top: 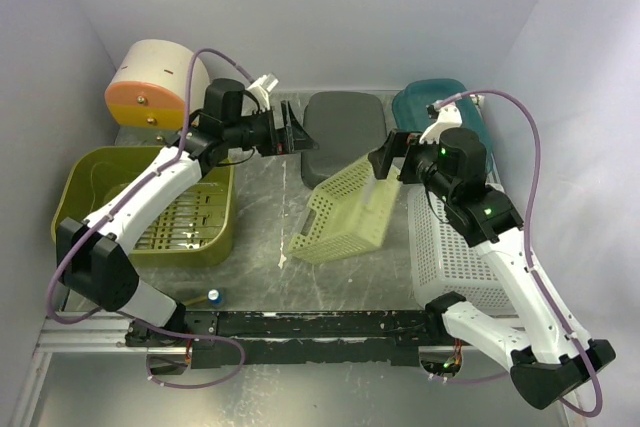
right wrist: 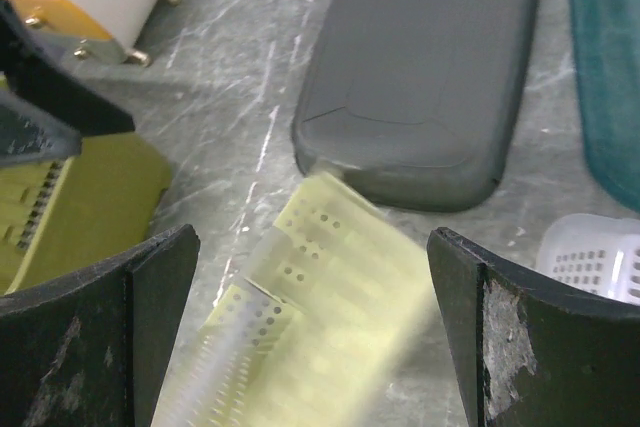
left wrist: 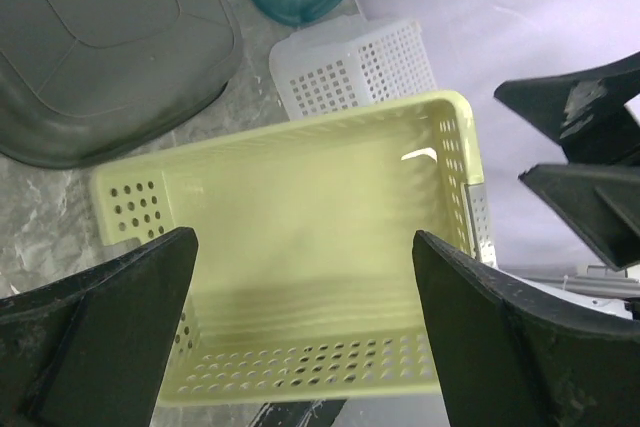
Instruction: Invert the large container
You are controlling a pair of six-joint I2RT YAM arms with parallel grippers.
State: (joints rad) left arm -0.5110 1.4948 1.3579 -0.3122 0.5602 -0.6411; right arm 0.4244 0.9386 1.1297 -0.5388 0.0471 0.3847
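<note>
With both jaws spread wide and empty, my left gripper (top: 292, 135) and right gripper (top: 384, 159) hang by the tilted pale green tray (top: 350, 212), which is the large container (top: 100, 169) I have to turn upside down.

Bright even light, soft shadows, pale basket (right wrist: 330, 307) blurred in right wrist view

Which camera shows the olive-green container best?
Top external: the olive-green container sits upright at the left, slotted bottom visible, though the left arm crosses it. Right wrist catches only one corner; left wrist misses it.
</note>
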